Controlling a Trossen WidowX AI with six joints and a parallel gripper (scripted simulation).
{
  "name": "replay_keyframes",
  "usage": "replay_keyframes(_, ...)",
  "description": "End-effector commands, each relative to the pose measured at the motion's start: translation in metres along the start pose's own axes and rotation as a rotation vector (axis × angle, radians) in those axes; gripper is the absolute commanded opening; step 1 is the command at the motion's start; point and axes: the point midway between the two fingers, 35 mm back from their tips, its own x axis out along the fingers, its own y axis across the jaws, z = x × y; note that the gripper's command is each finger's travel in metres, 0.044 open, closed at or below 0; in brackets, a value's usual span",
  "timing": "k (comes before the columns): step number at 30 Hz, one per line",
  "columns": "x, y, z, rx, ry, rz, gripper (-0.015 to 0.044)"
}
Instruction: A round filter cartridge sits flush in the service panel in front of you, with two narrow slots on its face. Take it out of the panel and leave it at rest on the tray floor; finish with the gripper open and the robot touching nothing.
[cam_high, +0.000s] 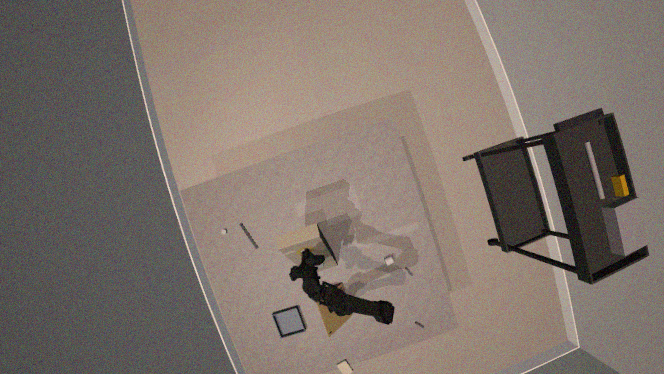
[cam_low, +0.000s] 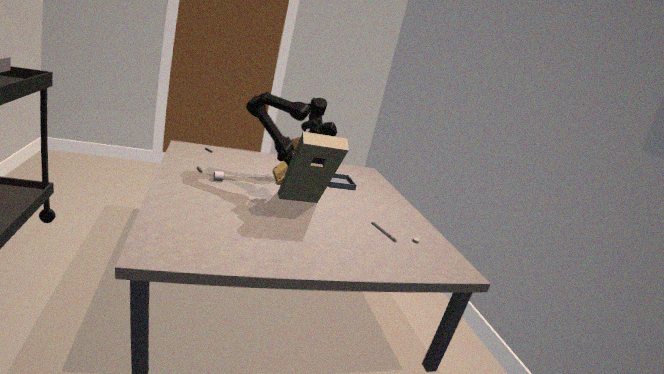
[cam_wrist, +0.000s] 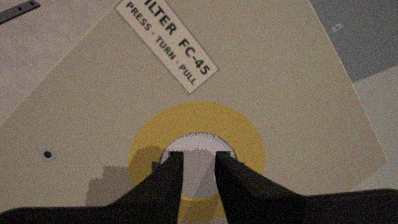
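The wrist view shows the cream service panel (cam_wrist: 280, 100) with a label reading "FILTER FC-45 PRESS TURN PULL". A yellow ring (cam_wrist: 150, 140) surrounds the round pale filter cartridge (cam_wrist: 198, 142), which sits in the panel. My gripper (cam_wrist: 198, 156) (cam_high: 316, 258) has its two dark fingers set into the cartridge's face and is shut on it. In the top and exterior views the arm reaches to the front face of the slanted panel (cam_high: 332, 235) (cam_low: 310, 175). The dark-rimmed square tray (cam_high: 286, 310) (cam_low: 342, 187) lies on the table beside the arm's base.
A small white cylinder (cam_high: 389, 259) (cam_low: 218, 175), a dark bar (cam_high: 248, 235) (cam_low: 383, 232) and a tiny white piece (cam_high: 223, 231) (cam_low: 415, 240) lie on the table. A dark cart (cam_high: 560, 195) (cam_low: 20, 150) stands off the table.
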Motion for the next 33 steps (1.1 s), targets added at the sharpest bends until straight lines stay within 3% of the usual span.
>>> replay_keyframes(1,0.01,0.0,-0.002,0.029,0.01,0.009,0.0)
replay_keyframes(23,0.01,0.0,-0.002,0.029,0.01,0.009,0.0)
replay_keyframes(33,-0.035,0.003,0.003,0.017,0.006,0.021,0.0)
